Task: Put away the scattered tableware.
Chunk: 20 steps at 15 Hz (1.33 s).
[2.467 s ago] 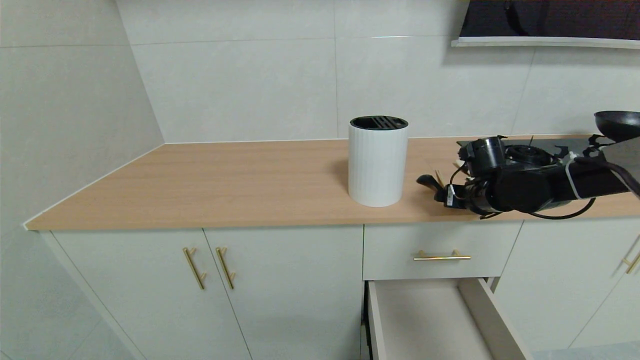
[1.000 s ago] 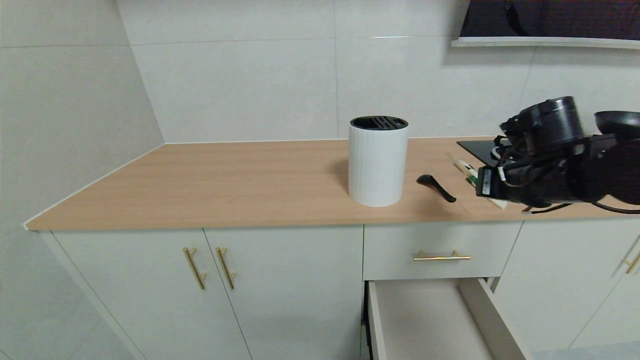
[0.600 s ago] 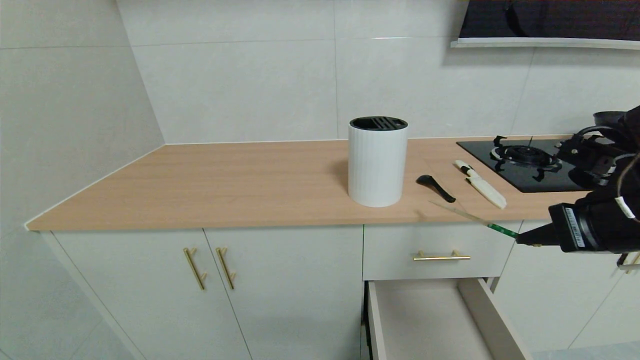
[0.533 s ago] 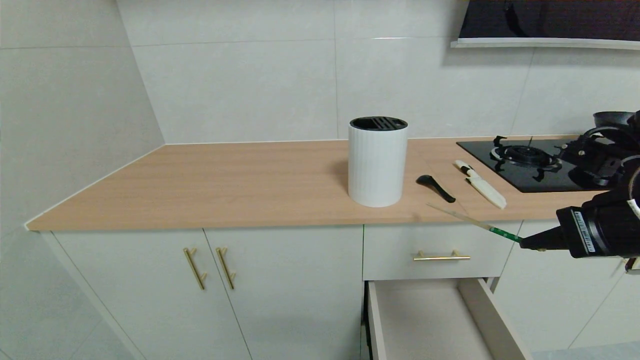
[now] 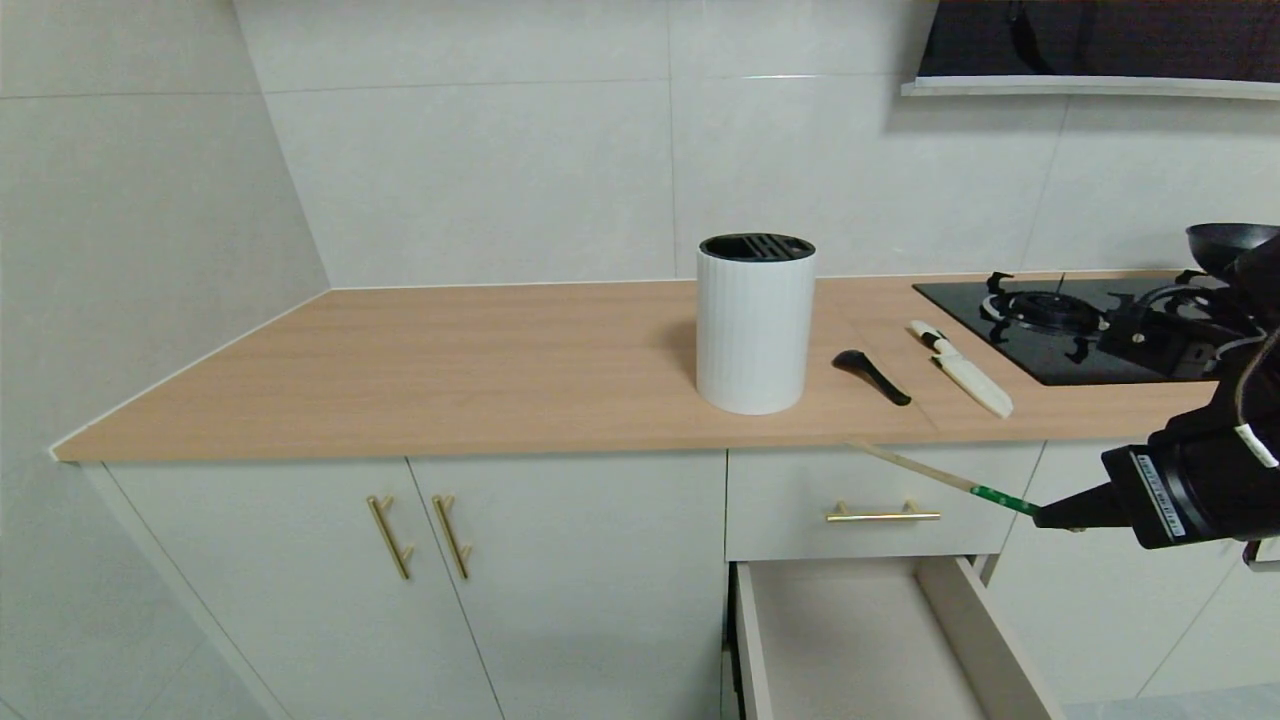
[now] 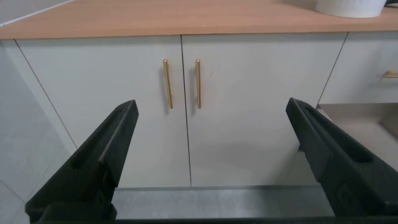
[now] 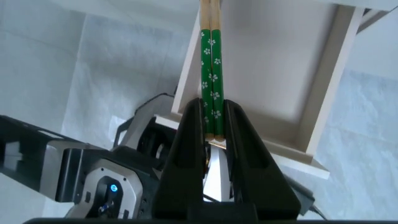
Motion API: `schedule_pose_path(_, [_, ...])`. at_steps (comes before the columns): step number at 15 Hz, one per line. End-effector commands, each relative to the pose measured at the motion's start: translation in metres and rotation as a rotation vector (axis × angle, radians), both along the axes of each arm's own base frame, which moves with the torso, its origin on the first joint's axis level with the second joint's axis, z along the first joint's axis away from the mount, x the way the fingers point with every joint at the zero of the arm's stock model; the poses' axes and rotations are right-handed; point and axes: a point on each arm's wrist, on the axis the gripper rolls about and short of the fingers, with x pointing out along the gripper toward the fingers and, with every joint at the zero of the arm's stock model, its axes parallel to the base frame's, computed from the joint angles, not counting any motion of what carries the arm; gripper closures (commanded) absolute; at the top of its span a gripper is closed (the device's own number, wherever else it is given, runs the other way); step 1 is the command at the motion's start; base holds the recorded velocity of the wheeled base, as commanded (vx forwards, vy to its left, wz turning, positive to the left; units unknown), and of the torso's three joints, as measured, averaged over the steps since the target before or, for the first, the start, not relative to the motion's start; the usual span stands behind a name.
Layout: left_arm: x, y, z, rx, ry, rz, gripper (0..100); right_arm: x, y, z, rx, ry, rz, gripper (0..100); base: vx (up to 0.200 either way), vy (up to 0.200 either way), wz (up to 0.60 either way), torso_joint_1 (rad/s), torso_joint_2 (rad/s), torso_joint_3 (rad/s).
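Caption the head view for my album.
Right pincer holds chopsticks above the open drawer; spoon and knife lie on the counter.

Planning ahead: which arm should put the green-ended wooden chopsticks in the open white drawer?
Right: the right gripper holds the chopsticks above the open drawer; the left gripper, open and empty, faces cabinet doors.

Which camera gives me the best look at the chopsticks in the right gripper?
Right wrist view: the chopsticks run straight out from the right gripper, jaws shut on their green patterned ends, open drawer beyond. Head view shows them side-on as one thin stick. Left wrist view faces the cabinet doors.
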Motion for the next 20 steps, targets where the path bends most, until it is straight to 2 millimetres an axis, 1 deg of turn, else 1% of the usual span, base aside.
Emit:
schedule_pose_path(1, [0.000, 0.000, 0.000, 0.000, 0.000, 0.001, 0, 0.006, 0.004, -0.009, -0.013, 0.036, 0.009, 100, 0.000, 0.000, 0.00, 0.000, 0.00, 0.000])
schedule_pose_path(3, [0.000, 0.000, 0.000, 0.000, 0.000, 0.001, 0, 0.008, 0.010, -0.016, -0.029, 0.065, 0.029, 100, 0.000, 0.000, 0.00, 0.000, 0.00, 0.000])
schedule_pose_path(7, [0.000, 0.000, 0.000, 0.000, 0.000, 0.001, 0, 0.009, 0.011, -0.019, -0.042, 0.071, 0.050, 100, 0.000, 0.000, 0.00, -0.048, 0.12, 0.071])
schedule_pose_path(20, [0.000, 0.000, 0.000, 0.000, 0.000, 0.001, 0, 0.017, 0.015, -0.030, -0.064, 0.110, 0.053, 100, 0.000, 0.000, 0.00, -0.166, 0.46, 0.289])
